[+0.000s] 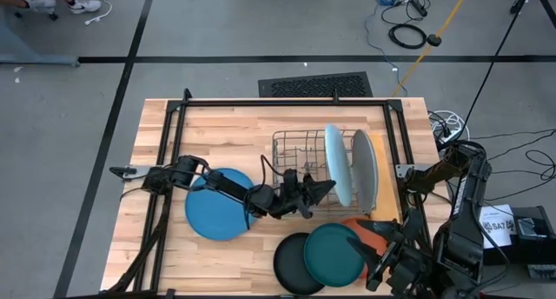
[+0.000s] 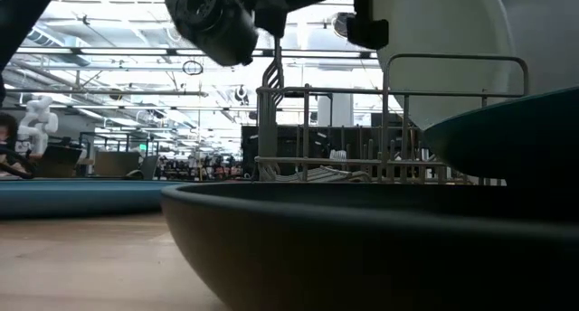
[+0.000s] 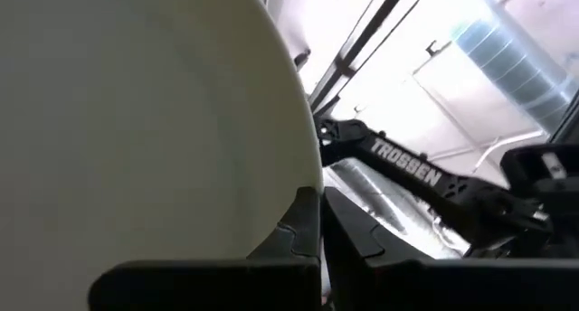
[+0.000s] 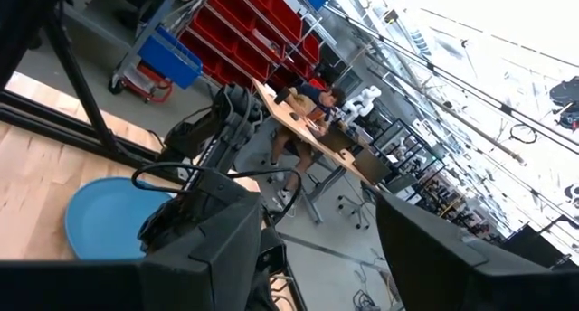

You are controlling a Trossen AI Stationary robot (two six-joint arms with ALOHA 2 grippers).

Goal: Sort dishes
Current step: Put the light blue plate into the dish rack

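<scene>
Overhead, the wooden table (image 1: pixel 156 160) fills the middle of the frame. Left of centre, the medium blue plate (image 1: pixel 217 214) lies flat on it, with the left arm stretching across its upper edge. That arm's end effector (image 1: pixel 323 191), near the middle, has its fingers pressed together and holds the pale blue plate (image 1: pixel 338 164) by its rim. This plate stands on edge in the wire rack (image 1: pixel 300 151), just above centre, with the grey plate (image 1: pixel 364 170) upright just to its right. In the lower middle, the black plate (image 1: pixel 298 264) lies flat, the dark teal plate (image 1: pixel 334 252) overlapping its right side. To the right again, the orange plate (image 1: pixel 368 232) peeks out from beneath the teal one. At the lower right, the right end effector (image 1: pixel 380 269) hovers by the teal plate's right edge, fingers half open and empty.
</scene>
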